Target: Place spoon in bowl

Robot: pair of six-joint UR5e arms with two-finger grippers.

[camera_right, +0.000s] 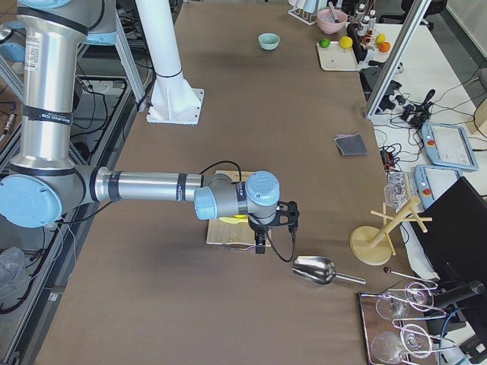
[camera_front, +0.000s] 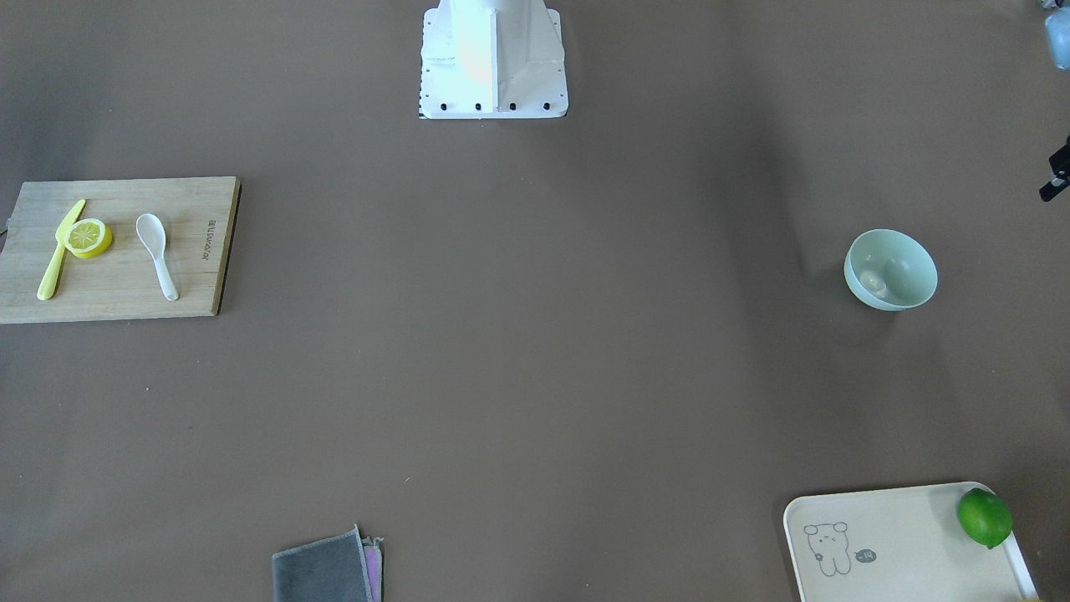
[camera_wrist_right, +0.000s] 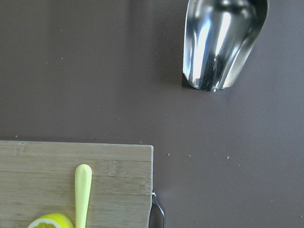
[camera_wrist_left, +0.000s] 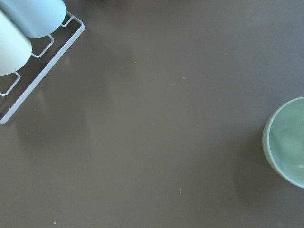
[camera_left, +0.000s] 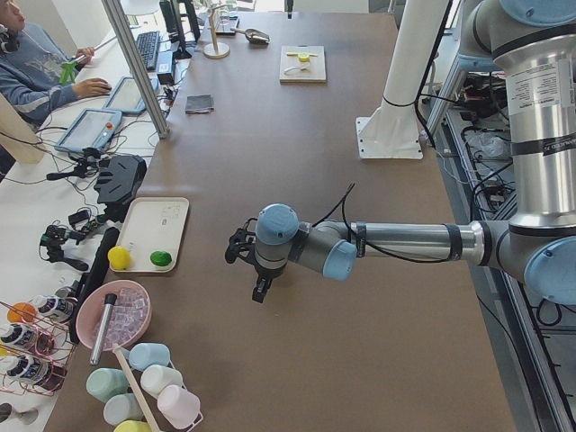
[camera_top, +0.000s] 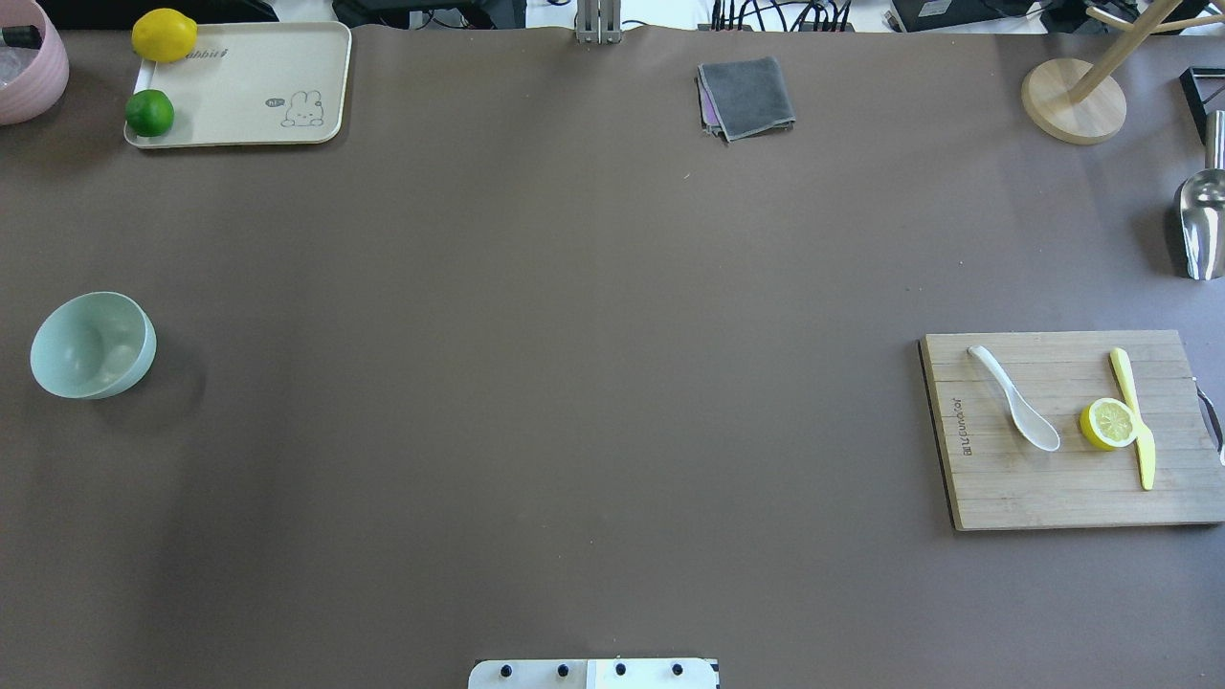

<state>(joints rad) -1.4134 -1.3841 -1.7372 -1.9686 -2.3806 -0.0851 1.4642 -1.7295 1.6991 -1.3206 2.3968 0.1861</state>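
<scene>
The white spoon (camera_front: 156, 251) lies on the wooden cutting board (camera_front: 109, 293), scoop toward the robot; it also shows in the overhead view (camera_top: 1016, 399). The mint-green bowl (camera_front: 890, 269) stands upright on the opposite side of the table (camera_top: 93, 344) and at the right edge of the left wrist view (camera_wrist_left: 287, 142). My left gripper (camera_left: 260, 293) hangs above the table near the bowl's end. My right gripper (camera_right: 260, 246) hangs over the board's outer end. Both show only in side views, and both are open.
On the board lie a yellow knife (camera_top: 1134, 416) and a lemon half (camera_top: 1108, 424). A metal scoop (camera_top: 1201, 225) and a wooden stand (camera_top: 1072, 100) are at the far right. A cream tray (camera_top: 249, 86) holds a lime and a lemon. A grey cloth (camera_top: 746, 96) lies far centre.
</scene>
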